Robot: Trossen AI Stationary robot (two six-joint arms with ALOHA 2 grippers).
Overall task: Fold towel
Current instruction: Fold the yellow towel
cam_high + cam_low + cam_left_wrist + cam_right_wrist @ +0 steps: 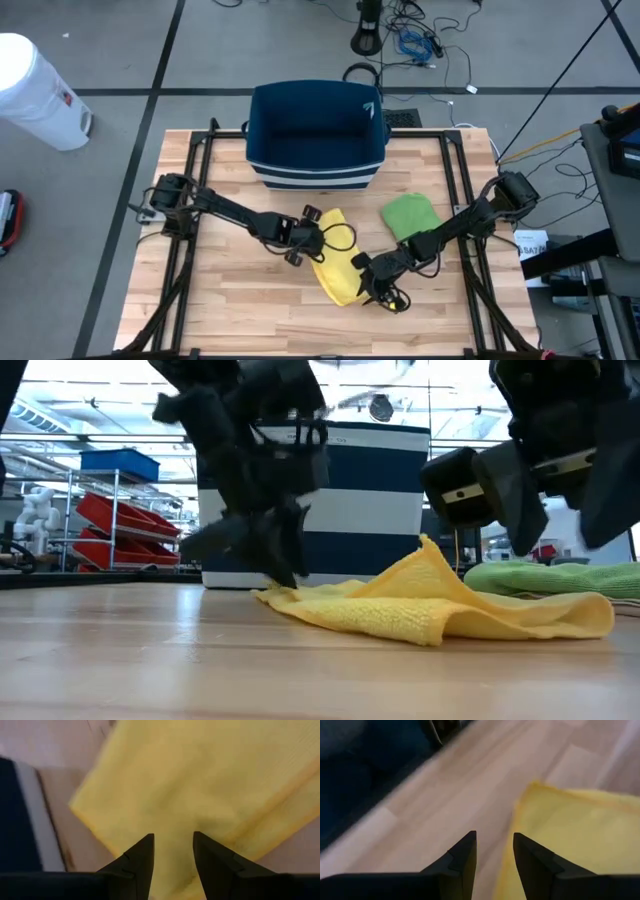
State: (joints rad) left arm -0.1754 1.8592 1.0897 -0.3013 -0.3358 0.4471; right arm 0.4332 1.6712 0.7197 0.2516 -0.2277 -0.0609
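near table edge [230, 320] free — far side blocked | bin [316, 130], green cloth [410, 215]

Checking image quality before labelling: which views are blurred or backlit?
Low view: bright room behind, dark silhouetted arms, crumpled yellow cloth towel sharp. Left wrist view: towel soft. Right wrist view: light wooden table streaked. High view: evenly lit, sharp.

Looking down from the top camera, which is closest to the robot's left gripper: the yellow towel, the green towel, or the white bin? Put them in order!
From the left gripper:
1. Yellow towel, right beside it.
2. Green towel, farther toward the right arm.
3. White bin, off the table on the floor.
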